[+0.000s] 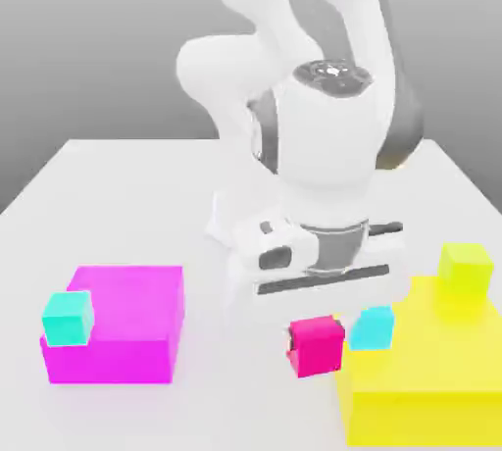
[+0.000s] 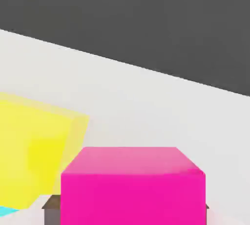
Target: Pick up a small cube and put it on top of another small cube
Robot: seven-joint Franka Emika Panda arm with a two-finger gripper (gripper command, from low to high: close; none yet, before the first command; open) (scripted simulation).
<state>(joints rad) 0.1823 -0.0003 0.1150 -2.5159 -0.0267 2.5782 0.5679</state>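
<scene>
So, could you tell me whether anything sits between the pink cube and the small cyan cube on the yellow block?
Nothing visible does. The gripper is shut on the small pink cube, and the cyan cube stands right beside it, on the corner of the yellow block, its top bare.

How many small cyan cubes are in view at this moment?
2. One cyan cube sits on the large magenta block; the other on the large yellow block. The arm could hide more.

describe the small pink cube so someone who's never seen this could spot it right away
Start at the big yellow block on the exterior view's right. Just off its left edge, under the white arm, sits the small pink cube, with a small cyan cube beside it. It is the only small pink piece; the other pink thing is a large flat block.
</scene>
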